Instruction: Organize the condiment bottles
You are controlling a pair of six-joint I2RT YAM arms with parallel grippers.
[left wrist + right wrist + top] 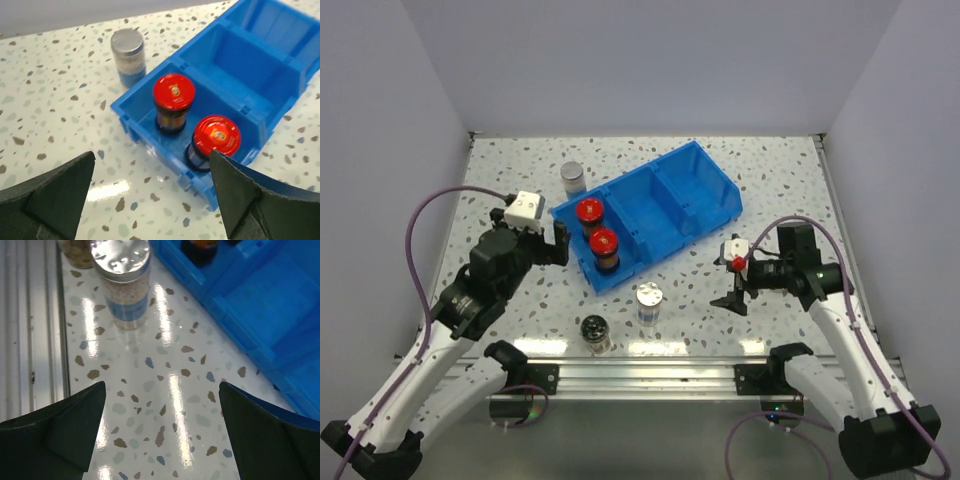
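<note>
Your left arm (435,345) and right arm (855,350) match: white shell links, black joint housings, and a chunky black base (370,452) on each. A thin purple cable (413,232) loops off each arm. Each wrist has a small white camera box (525,208). The right wrist has a red bit (739,262) next to its box, and you can't tell what it is. The fingers (50,200) are matte black, broad wedges that narrow to blunt tips, the same in both wrist views.

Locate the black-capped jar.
Top view: the black-capped jar stands at the near edge of the table, left of a silver-capped jar, in front of the blue bin.
</note>
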